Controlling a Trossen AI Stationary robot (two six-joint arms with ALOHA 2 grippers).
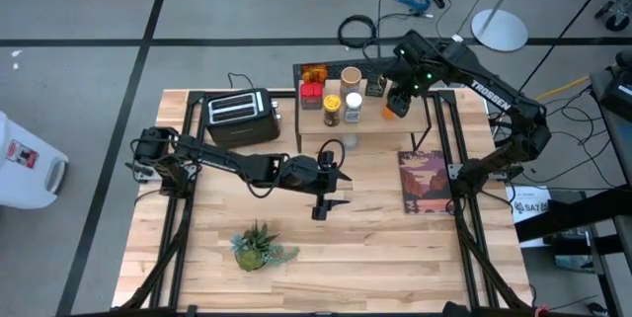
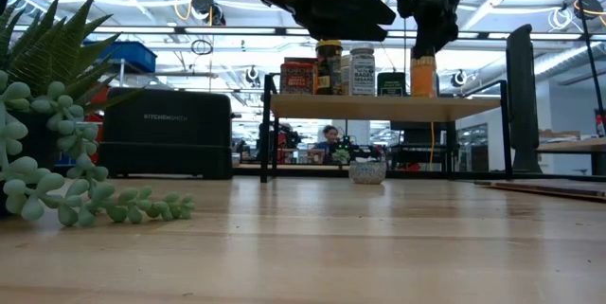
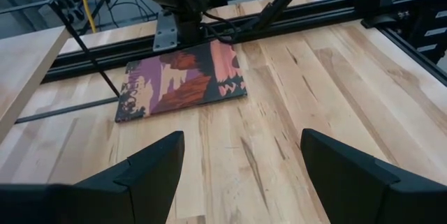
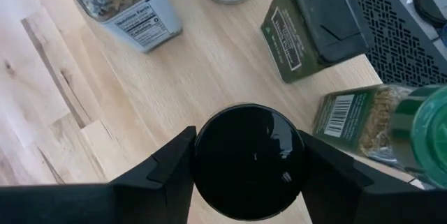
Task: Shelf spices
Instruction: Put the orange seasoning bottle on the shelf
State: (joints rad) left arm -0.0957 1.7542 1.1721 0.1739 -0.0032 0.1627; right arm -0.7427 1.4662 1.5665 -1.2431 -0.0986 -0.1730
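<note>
The shelf (image 1: 380, 131) stands at the table's far side. On its plank top stand several spices: a red tin (image 1: 312, 92), a yellow-lidded jar (image 1: 332, 108), a white-capped shaker (image 1: 353, 105) and a dark square tin (image 1: 375, 87). My right gripper (image 1: 397, 100) is over the shelf's right end, shut on an orange bottle (image 2: 423, 75) with a black cap. A green-capped jar (image 4: 391, 123) shows beside it. My left gripper (image 1: 321, 203) hangs open over the middle of the table, holding nothing. My right gripper pinches the orange bottle's round black cap (image 4: 209, 161) between its two fingers, one on either side. The fingers come steeply from above. The bottle stays upright below them, its base (image 2: 423, 94) at the shelf's plank; whether it rests there I cannot tell.
A black toaster (image 1: 242, 115) stands left of the shelf. A colourful flat book (image 1: 425, 181) lies at the table's right, and a small green plant (image 1: 259, 248) sits near the front. Bare tabletop lies between them.
</note>
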